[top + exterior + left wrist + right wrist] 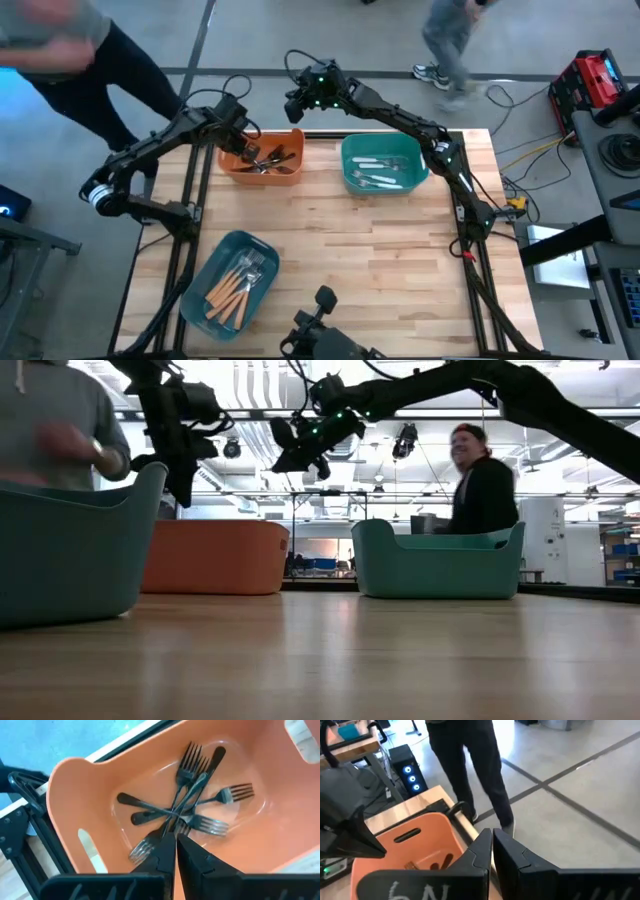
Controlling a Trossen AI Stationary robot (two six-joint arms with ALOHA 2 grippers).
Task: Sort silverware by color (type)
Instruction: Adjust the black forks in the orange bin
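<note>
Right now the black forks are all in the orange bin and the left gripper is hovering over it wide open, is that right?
Not quite. The black forks are in the orange bin, and the left gripper hovers over it, but its fingers are shut, as the left wrist view shows.

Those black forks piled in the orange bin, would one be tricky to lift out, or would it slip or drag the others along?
Probably stiff: the black forks keep straight handles. Likely light, being thin. They cross in a heap in the orange bin, so lifting one may well tug its neighbours. Their glossy surface suggests some slip.
</note>
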